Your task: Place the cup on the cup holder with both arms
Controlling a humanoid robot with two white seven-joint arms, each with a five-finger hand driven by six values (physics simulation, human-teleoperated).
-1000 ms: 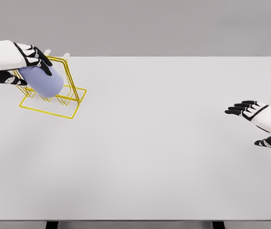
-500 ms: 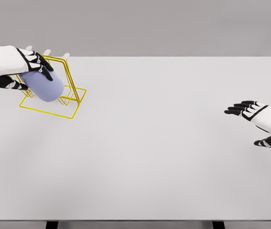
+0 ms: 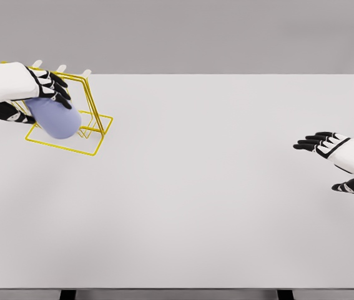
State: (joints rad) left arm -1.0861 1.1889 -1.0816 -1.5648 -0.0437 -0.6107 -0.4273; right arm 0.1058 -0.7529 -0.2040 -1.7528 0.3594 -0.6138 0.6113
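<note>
A pale blue cup (image 3: 57, 119) lies tilted inside the yellow wire cup holder (image 3: 88, 125) at the table's far left. My left hand (image 3: 39, 94) is shut on the cup's upper part, black fingers wrapped over its top and the thumb on the near side. The holder's white-tipped pegs stick up just behind the hand. Far off at the right edge, my right hand (image 3: 328, 156) hovers open, fingers stretched toward the left, holding nothing.
The white table (image 3: 195, 200) spans the whole view, its front edge near the bottom and its back edge along the grey wall. The holder stands close to the back left corner.
My left hand has shifted slightly lower, and the cup now lies lower in the holder. The right hand has not moved.
</note>
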